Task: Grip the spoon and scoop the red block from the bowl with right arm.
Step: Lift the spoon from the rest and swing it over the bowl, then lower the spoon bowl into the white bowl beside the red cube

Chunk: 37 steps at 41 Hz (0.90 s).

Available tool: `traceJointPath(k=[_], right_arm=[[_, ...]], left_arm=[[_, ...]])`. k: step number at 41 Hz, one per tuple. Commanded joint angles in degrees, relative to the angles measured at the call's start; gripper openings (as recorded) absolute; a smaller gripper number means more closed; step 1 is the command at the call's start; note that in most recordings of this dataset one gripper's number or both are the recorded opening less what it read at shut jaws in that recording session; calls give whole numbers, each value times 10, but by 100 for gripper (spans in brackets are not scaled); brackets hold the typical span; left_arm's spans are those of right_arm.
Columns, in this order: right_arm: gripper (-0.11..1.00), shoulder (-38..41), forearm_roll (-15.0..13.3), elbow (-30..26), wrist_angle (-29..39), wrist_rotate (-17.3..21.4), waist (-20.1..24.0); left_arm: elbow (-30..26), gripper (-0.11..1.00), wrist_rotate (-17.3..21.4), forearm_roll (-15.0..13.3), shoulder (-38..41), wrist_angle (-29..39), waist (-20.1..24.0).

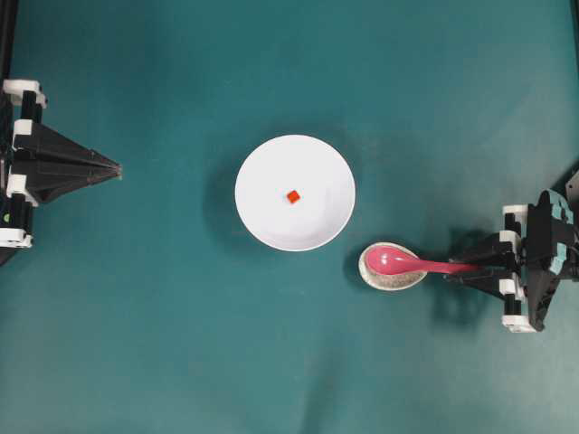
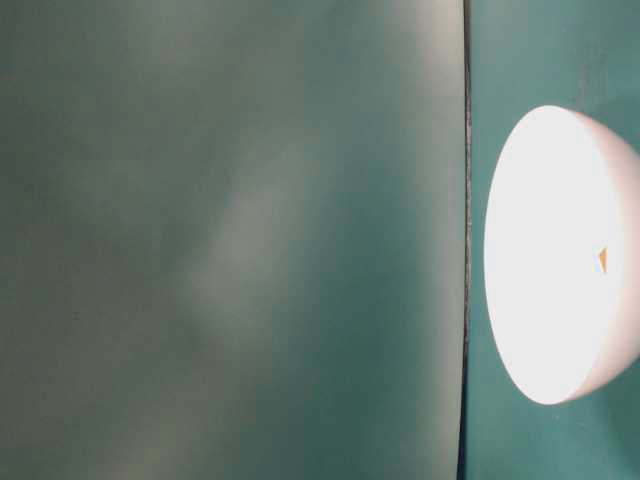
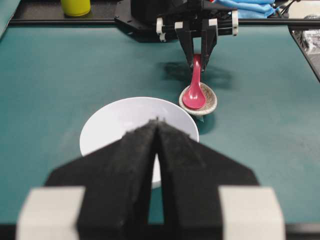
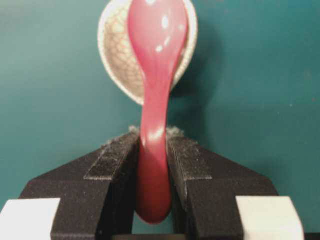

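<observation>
A: Spoon (image 1: 412,264) is lying with its scoop in the speckled spoon rest (image 1: 378,278), just right of and below the bowl (image 1: 262,217) in the overhead view. Handle is sticking out toward the right arm (image 1: 543,258).

B: Gripper state?

A: Right gripper (image 4: 152,150) is sitting around the handle. In the right wrist view both pads are lying flush against the handle's sides, so I am reading it as clamped on the spoon. The scoop is not yet lifted off the rest.

B: And the other arm?

A: Left gripper (image 3: 157,122) is parked at the left edge of the worktop (image 1: 181,362), fingers together, holding nothing.

B: Step in hand?

A: Judging it as the grasp itself, early in the task. The red block (image 1: 293,196) is sitting near the middle of the bowl, untouched.

B: Spoon's axis?

A: Long axis is running roughly left to right in the overhead view, scoop end pointing left, hollow side facing up.

B: Next move?

A: Probably lifting the spoon clear of the rest, carrying it up and left over the bowl's rim, then tipping the scoop down to slide under the block. The block is far smaller than the scoop, so it may skid on the white surface.
</observation>
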Motion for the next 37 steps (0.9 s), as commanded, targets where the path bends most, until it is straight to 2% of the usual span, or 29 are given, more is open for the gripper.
traceJointPath(k=[1,7,12,15,20,26,32,37], right_arm=[[22,-10,1,-11,-8,-4,0],[22,-45,1,-19,-5,-27,-26],[22,-99,1,-31,19,-63,-79],[22,-135,1,-43,58,-87,-119],[22,-198,1,-80,174,-132,-198],[22,-254,1,-154,379,-178,-322],[22,-255,0,-239,592,-186,-441],[22,-222,-2,-295,725,-184,-504]], left_arm=[[-12,0,1,1,4,0,2],[-13,0,1,2,4,0,2],[-14,0,0,2,4,0,4],[-14,0,-2,1,4,4,4],[-15,0,-3,2,3,15,6],[-15,0,-3,2,0,25,5],[-16,0,-5,2,-1,29,6],[-15,0,-5,1,-1,29,5]])
